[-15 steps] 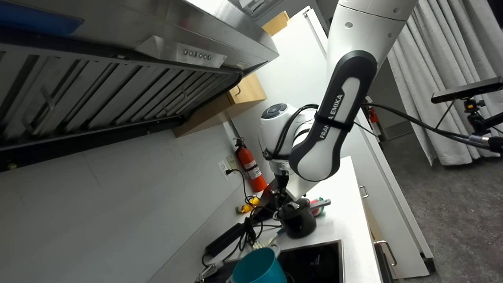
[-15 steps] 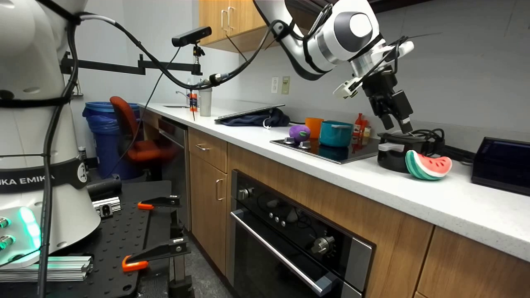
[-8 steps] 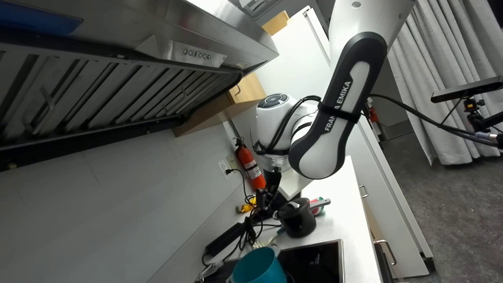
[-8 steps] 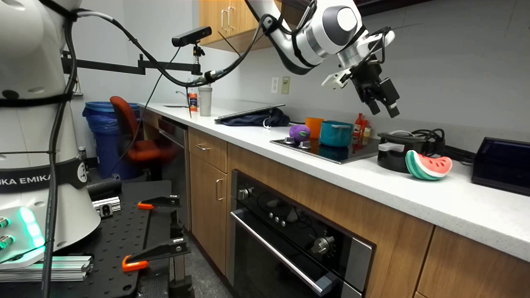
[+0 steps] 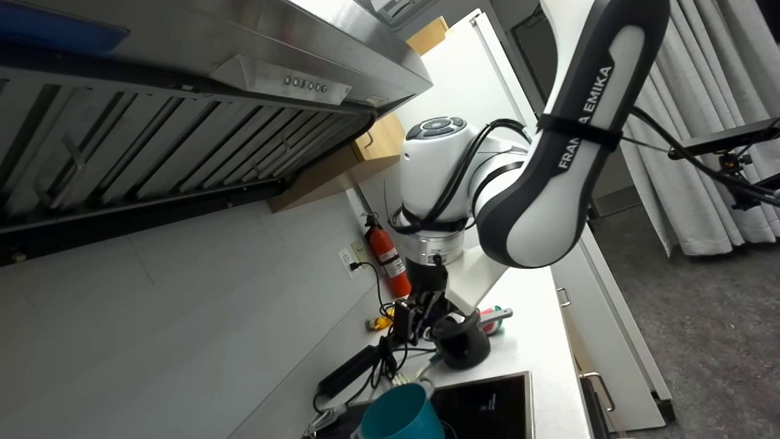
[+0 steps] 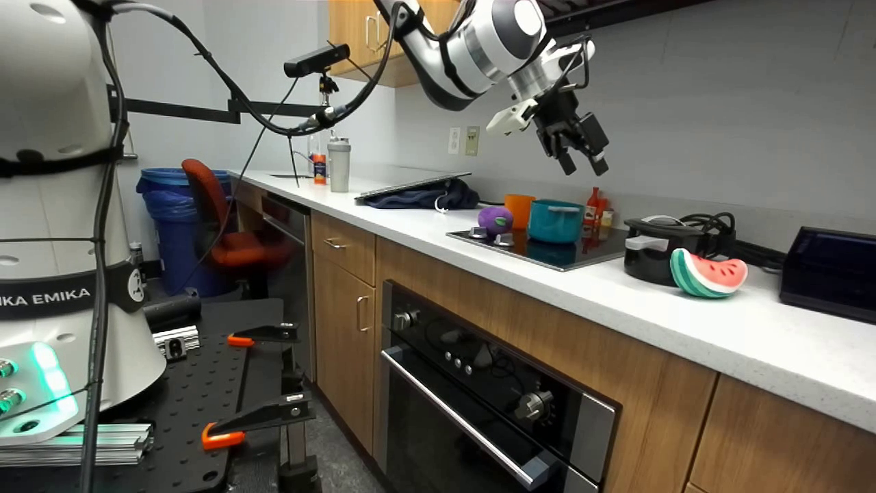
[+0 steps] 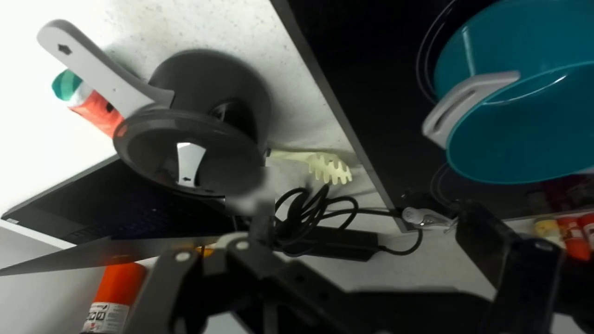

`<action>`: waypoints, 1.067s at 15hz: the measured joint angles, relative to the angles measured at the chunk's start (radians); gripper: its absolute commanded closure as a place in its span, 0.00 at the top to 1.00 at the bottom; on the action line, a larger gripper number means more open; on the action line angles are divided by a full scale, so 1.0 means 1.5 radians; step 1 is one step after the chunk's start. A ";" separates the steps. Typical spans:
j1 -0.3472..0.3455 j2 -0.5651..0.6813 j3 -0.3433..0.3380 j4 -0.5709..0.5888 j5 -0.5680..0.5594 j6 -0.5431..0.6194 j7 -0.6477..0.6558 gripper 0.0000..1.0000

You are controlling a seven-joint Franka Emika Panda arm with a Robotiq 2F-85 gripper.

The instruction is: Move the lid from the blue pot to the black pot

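Observation:
The teal blue pot [image 6: 556,222] stands without a lid on the cooktop; its open inside shows in an exterior view [image 5: 399,411] and the wrist view [image 7: 515,134]. The black pot [image 6: 647,263] stands on the counter beside the cooktop, its grey long handle pointing outward. The dark lid with a light grip [image 7: 216,160] rests on the black pot's rim; it also shows in an exterior view [image 5: 448,327]. My gripper [image 6: 585,168] is open and empty, in the air above and behind the pots. In the wrist view its fingers [image 7: 364,220] stand wide apart.
A watermelon toy [image 6: 708,274] touches or nearly touches the black pot. Cables and a black adapter [image 7: 325,241] and a pale pasta server [image 7: 329,167] lie near the wall. Bottles [image 6: 595,211], an orange cup [image 6: 519,209] and a purple toy [image 6: 495,220] are around the blue pot. A range hood [image 5: 183,140] hangs above.
My open gripper has risen from just above the lid and moved away from the black pot toward the cooktop side. The lid and both pots have stayed in place.

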 measured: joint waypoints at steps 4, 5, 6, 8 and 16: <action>0.021 -0.078 0.016 -0.092 -0.005 -0.001 -0.014 1.00; 0.026 -0.100 0.018 -0.114 -0.010 -0.002 -0.014 1.00; 0.031 -0.120 0.019 -0.135 -0.021 -0.002 -0.012 1.00; 0.038 -0.164 0.019 -0.173 -0.058 -0.005 -0.001 1.00; 0.040 -0.348 0.085 -0.285 -0.229 -0.117 0.173 1.00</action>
